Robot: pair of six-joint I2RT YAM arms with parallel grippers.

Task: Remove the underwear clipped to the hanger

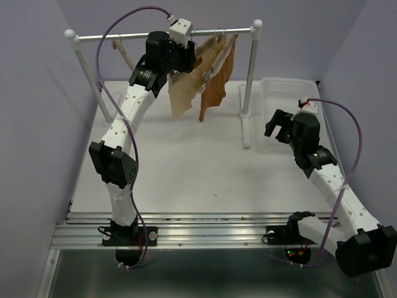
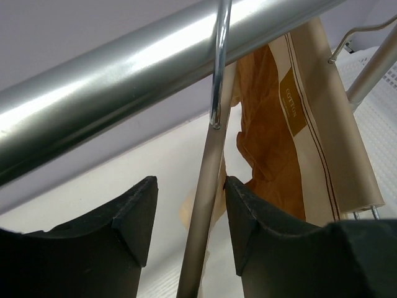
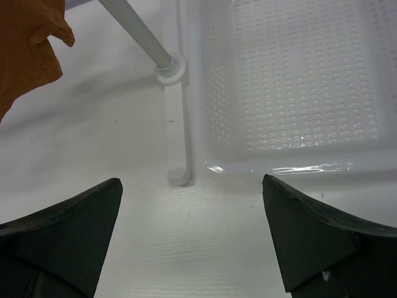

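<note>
Underwear, pale beige and limp, hangs in the upper middle of the overhead view, below a metal rail that spans a white rack at the far end of the table. An orange-brown garment hangs just beside it on the right, the two cloths touching or overlapping; which, I cannot tell.

The left arm reaches up to the rail. In its wrist view the left fingers stand apart at the bottom of the frame, with the light-wood bar of the hanger running down between them. The bar lies closer to the right-hand finger, and whether it touches that finger cannot be told; the fingers are not closed on it. The hanger's wire hook loops over the rail at the top of that frame. A little pale cloth shows behind the bar, and orange-brown cloth fills the middle right.

The right arm sits at the right of the overhead view, well apart from the rack's garments. Its wrist view shows the right fingers spread wide with nothing between them, above the table, with a white perforated basket in the upper right and the rack's foot just to the left of the basket.
</note>
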